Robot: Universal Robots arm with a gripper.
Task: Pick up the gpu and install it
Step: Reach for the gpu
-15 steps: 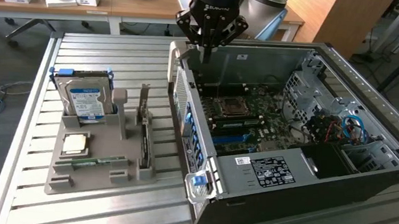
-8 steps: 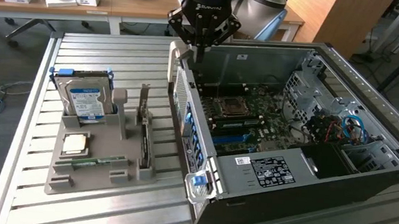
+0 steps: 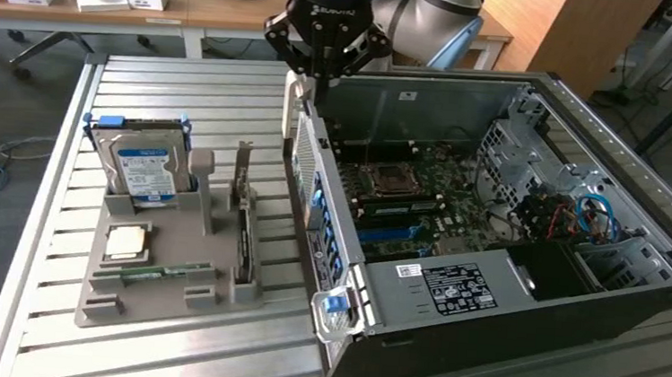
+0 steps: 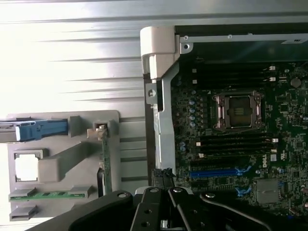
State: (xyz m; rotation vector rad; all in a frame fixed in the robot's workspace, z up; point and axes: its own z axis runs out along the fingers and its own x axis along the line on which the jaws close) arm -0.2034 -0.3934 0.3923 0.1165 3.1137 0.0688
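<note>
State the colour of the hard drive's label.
Blue with white, on the hard drive; clearest in the exterior view.

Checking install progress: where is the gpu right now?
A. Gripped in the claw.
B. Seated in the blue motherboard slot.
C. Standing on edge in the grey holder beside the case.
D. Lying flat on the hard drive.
C: the gpu stands on edge in a slot of the grey holder, on the exterior view's left of the open case, apart from the shut claw over the case's rim.
</note>
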